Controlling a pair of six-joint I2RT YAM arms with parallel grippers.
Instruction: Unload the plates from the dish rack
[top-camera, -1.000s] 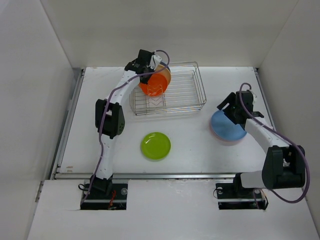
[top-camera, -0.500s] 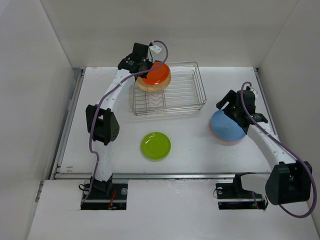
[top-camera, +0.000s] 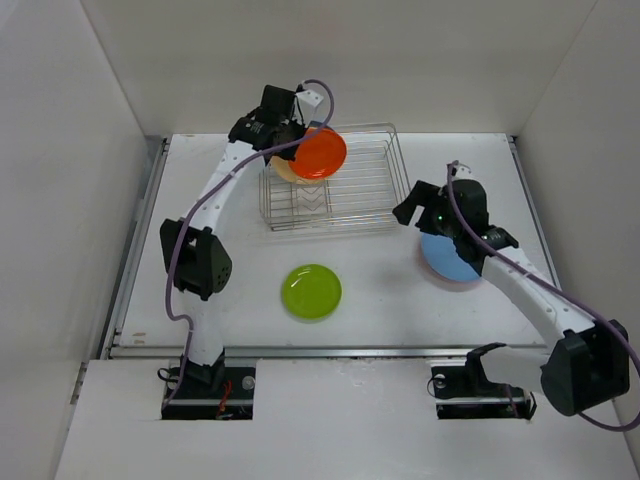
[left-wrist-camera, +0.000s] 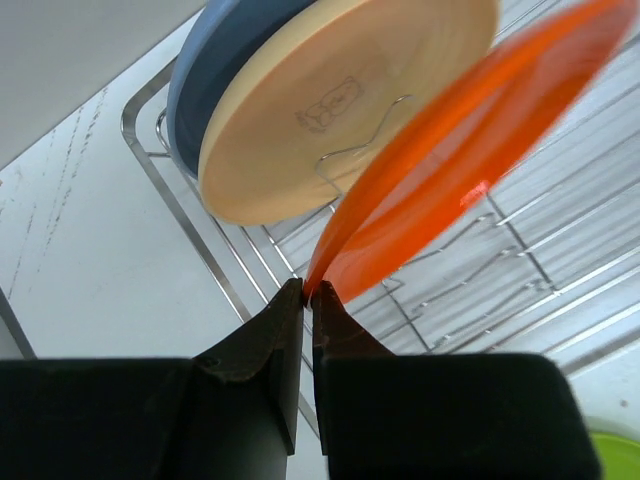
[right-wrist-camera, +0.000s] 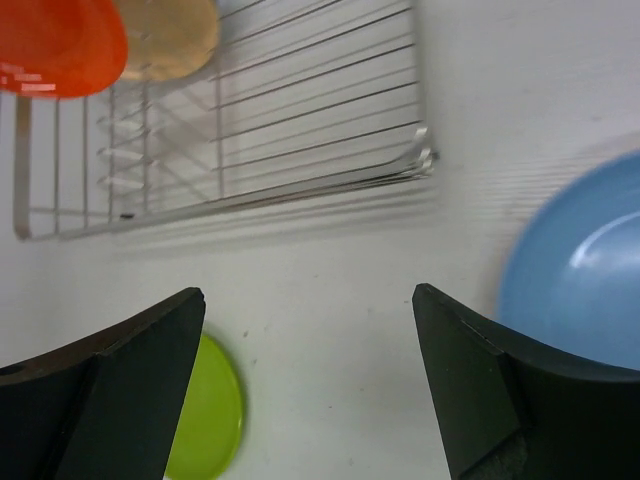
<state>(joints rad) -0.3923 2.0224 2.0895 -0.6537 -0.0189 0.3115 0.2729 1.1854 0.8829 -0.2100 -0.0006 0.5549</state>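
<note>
While the left gripper (left-wrist-camera: 307, 290) pinches the orange-red plate (left-wrist-camera: 460, 170) by its rim, tilted over the left end of the dish rack (top-camera: 365, 180), a beige plate (left-wrist-camera: 330, 110) stands in the rack behind it. The right gripper (right-wrist-camera: 308, 293) (jaws wide, empty) hangs over the table (top-camera: 380, 300) beside a light blue plate (right-wrist-camera: 580, 270).

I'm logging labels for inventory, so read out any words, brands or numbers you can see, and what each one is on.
Cream plate, underside: one small moulded stamp, too faint and small to read.
Orange plate and dish rack: no text visible.
No readable writing anywhere else in these views.
</note>
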